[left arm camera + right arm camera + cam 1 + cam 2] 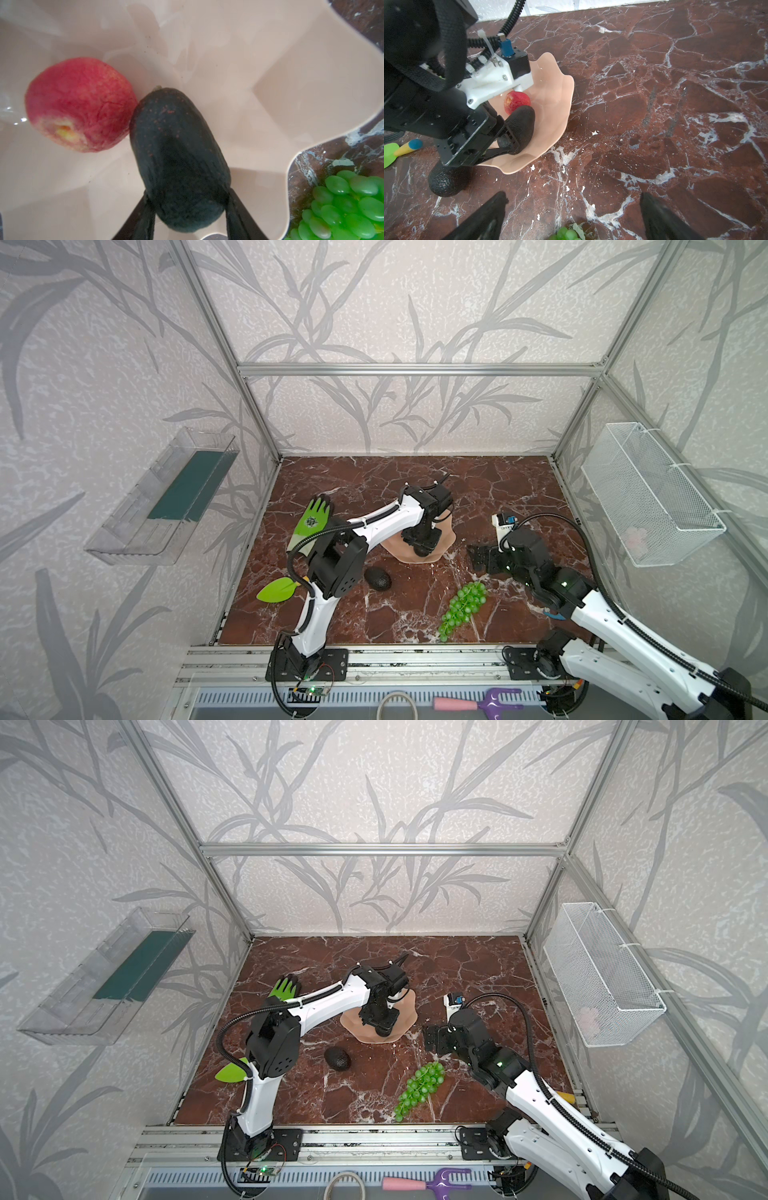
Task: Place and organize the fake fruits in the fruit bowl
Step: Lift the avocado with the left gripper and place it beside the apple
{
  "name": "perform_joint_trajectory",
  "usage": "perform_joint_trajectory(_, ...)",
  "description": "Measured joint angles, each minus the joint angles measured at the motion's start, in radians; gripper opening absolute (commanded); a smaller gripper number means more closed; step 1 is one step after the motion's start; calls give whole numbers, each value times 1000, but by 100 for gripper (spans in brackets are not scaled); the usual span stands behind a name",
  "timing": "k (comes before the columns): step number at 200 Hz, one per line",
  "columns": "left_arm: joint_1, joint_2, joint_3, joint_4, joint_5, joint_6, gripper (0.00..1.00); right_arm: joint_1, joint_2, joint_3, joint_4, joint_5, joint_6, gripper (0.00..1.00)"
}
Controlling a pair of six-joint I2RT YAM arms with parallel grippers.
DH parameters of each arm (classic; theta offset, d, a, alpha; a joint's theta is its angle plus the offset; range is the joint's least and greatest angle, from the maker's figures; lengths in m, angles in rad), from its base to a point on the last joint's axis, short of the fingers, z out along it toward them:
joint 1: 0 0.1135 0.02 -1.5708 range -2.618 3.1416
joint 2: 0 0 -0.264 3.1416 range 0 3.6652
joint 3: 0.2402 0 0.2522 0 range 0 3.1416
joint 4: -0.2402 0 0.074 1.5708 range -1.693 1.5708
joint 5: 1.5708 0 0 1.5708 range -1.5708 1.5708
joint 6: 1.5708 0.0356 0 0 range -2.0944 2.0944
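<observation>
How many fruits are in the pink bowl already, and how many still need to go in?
One is done: the red fruit lies in the bowl. One is in hand: the left gripper is shut on an avocado, low in the bowl beside the red fruit. Two are left: the other avocado and the grapes lie on the table. The right gripper is open and empty.

Both top views look down from high at the front, seeing the whole brown table (498, 497). The left wrist camera sits very close over the pink bowl (270, 83). The right wrist camera looks low across the table and sees that bowl too.
</observation>
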Motion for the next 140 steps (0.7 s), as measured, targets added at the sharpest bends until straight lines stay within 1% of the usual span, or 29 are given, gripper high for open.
perform_joint_trajectory(21, 5, 25, 23, 6, 0, 0, 47, 0, 0, 0, 0, 0, 0, 99)
perform_joint_trajectory(49, 10, 43, 36, 7, -1, 0, 53, 0, 0, 0, 0, 0, 0, 99)
perform_joint_trajectory(97, 16, 43, 47, 2, -3, -5, 66, -1, 0, 0, 0, 0, -1, 99)
perform_joint_trajectory(140, 17, 33, 79, -8, -10, -7, 67, -4, 4, 0, 0, -3, -6, 99)
